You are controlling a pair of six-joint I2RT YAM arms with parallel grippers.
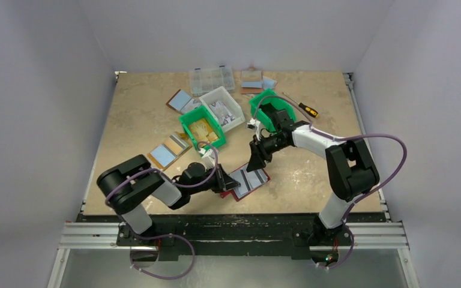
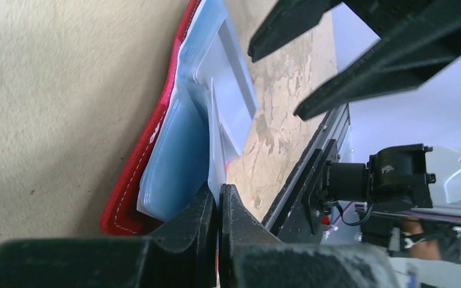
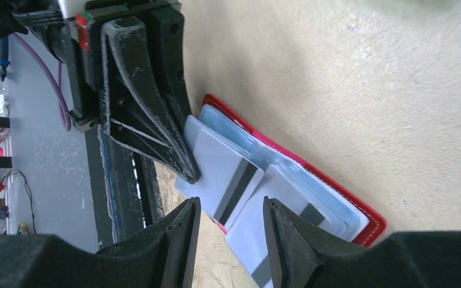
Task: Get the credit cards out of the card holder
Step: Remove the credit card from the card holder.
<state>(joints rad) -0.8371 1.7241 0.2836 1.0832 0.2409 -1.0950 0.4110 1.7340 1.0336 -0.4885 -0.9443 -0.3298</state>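
The card holder (image 1: 258,177) lies open near the table's front edge, with a dark red rim (image 3: 336,183) and pale blue panels (image 2: 177,156). My left gripper (image 1: 225,180) reaches it from the left, shut (image 2: 219,191) on the edge of a pale grey credit card (image 3: 219,165) with a dark band. That card is partly out of its pocket. A second credit card (image 3: 264,231) sticks out of the neighbouring pocket. My right gripper (image 1: 256,165) hovers just above the cards, open (image 3: 231,210), with nothing between its fingers.
Behind the holder stand a green bin (image 1: 187,122) of yellowish pieces, a white bin (image 1: 213,96) and a second green bin (image 1: 254,107) under the right arm. Tan-rimmed bifolds (image 1: 169,151) lie left. A clear box (image 1: 212,78) and a screwdriver (image 1: 303,107) lie farther back.
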